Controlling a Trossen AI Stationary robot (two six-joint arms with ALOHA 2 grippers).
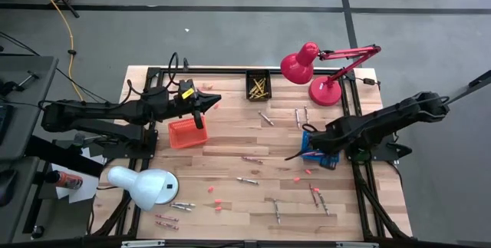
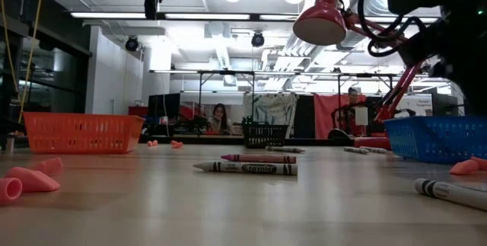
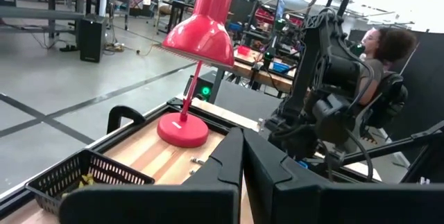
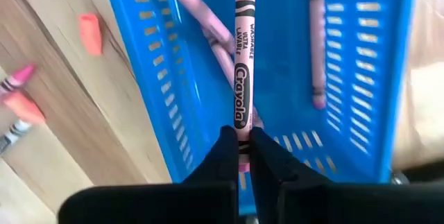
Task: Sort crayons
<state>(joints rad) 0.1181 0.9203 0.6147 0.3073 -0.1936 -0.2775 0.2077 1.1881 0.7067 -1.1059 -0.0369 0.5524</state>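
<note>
So the right gripper (image 4: 239, 151) is clamped on a pink crayon (image 4: 243, 57), holding it by one end right over the blue basket (image 4: 361, 78), which already has a few pink crayons lying in it. That basket sits on the right side of the wooden table (image 1: 230, 144). The left gripper (image 1: 209, 100) hangs above the orange basket (image 1: 187, 133) on the left side, fingers pressed together with nothing in them.

The tabletop is light wood planks, and it's pretty messy: loose crayons (image 1: 252, 160) scattered across the middle and front, plus little pink chips (image 1: 217, 201) here and there. A black basket (image 1: 258, 87) at the back edge holds yellow crayons. There's a red desk lamp (image 1: 314, 71) at the back right and a white lamp (image 1: 142, 186) at the front left.

Beyond the table it's a big workshop space with grey concrete floor, ceiling strip lights, and a person (image 3: 378, 61) seated past the red lamp.
</note>
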